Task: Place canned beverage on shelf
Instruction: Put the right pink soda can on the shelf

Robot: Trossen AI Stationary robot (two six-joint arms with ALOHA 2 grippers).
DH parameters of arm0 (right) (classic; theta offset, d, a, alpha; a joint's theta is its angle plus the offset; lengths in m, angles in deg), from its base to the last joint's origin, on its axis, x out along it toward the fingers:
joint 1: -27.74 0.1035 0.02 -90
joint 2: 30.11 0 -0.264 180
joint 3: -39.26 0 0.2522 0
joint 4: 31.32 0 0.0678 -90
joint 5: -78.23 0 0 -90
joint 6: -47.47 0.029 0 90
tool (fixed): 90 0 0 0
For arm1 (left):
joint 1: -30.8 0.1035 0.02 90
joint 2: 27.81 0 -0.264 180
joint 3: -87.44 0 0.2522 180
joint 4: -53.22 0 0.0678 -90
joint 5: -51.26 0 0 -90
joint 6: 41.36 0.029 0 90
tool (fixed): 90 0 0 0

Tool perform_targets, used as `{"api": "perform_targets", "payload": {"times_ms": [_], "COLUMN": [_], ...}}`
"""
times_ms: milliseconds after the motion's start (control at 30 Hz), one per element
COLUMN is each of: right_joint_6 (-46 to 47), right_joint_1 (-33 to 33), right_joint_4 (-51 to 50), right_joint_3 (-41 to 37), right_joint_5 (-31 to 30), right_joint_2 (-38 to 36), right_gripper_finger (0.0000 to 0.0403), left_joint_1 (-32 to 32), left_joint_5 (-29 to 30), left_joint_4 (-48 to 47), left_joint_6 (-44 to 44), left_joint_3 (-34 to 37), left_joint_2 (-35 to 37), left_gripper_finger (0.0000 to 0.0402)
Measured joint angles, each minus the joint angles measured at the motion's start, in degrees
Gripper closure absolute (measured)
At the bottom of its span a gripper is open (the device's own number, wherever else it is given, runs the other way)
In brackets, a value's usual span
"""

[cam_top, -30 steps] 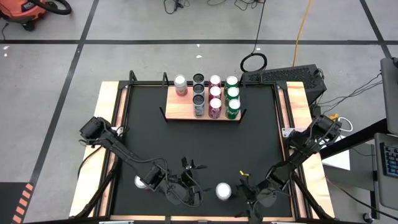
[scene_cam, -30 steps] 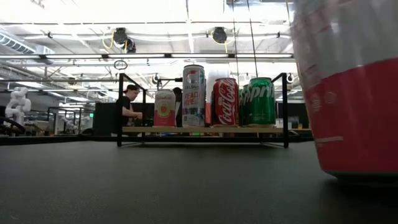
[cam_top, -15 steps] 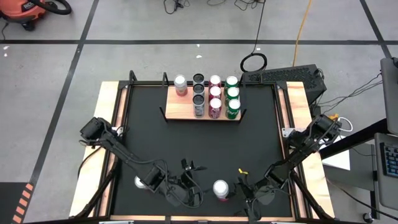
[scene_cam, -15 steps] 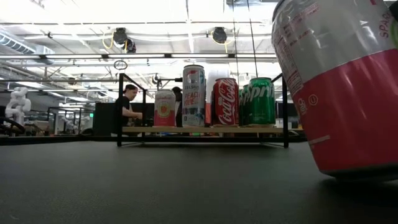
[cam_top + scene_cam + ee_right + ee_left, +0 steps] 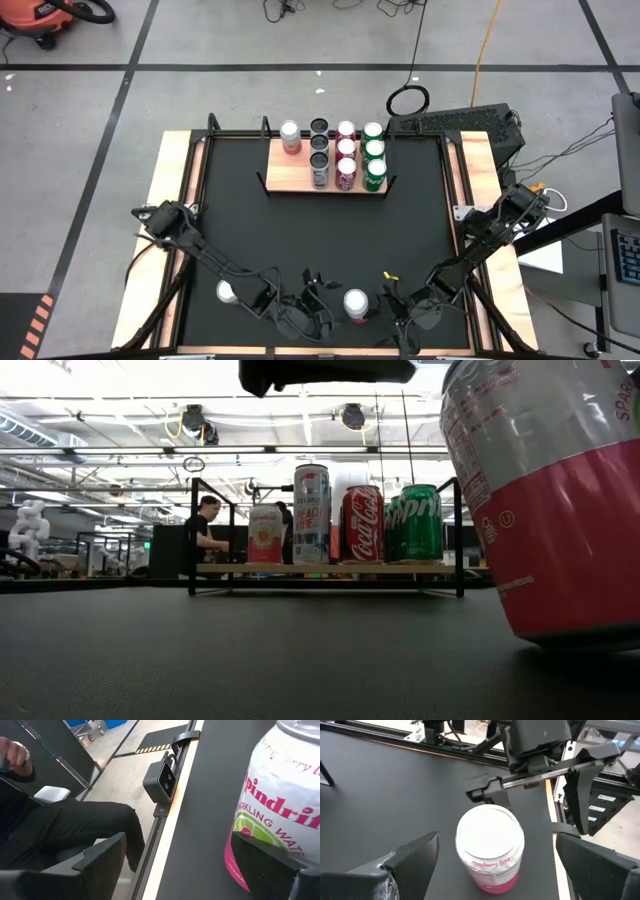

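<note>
Ten cans stand on one wooden shelf (image 5: 300, 178): one pale can (image 5: 290, 136), three dark-topped cans (image 5: 319, 144), three red cans (image 5: 346, 146), and three green cans (image 5: 373, 149). Two more cans stand off it on the black mat (image 5: 300, 235): a white-and-pink can (image 5: 355, 304) and another (image 5: 227, 292) partly hidden by an arm. Two robot arms and at least two people are in view.

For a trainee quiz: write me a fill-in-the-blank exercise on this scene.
1. The loose Spindrift can stands upright on the black ____.
2. On the shelf, the column under the pink-labelled can holds only ____ can.
3. The left gripper has its fingers ____, with the loose can between them.
4. The right gripper is beside the same can and ____.

Missing words: mat; one; open; open
</note>
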Motion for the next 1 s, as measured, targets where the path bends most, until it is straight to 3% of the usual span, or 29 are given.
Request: {"api": "perform_targets", "payload": {"times_ms": [200, 533, 767, 1000], "right_joint_6": [-0.65, -1.19, -1.21, -1.03], "right_joint_1": [0.02, 0.01, 0.02, 0.0], "right_joint_4": [-0.16, -0.23, -0.26, -0.32], "right_joint_3": [0.0, 0.0, 0.0, 0.0], "right_joint_5": [0.0, 0.0, 0.0, 0.0], "right_joint_2": [0.0, 0.0, 0.0, 0.0], "right_gripper_finger": [0.0064, 0.0064, 0.0064, 0.0064], "left_joint_1": [0.15, 2.01, 3.98, 4.12], "left_joint_5": [-0.21, 0.27, -4.78, -5.92], "left_joint_4": [5.49, 6.28, 12.99, 12.78], "left_joint_6": [-0.09, -4.43, -5.68, -6.0], "left_joint_3": [0.0, 0.0, -0.07, -0.06], "left_joint_2": [-2.43, -5.37, -7.31, -7.83], "left_gripper_finger": [0.0007, 0.0007, 0.0007, 0.0028]}}
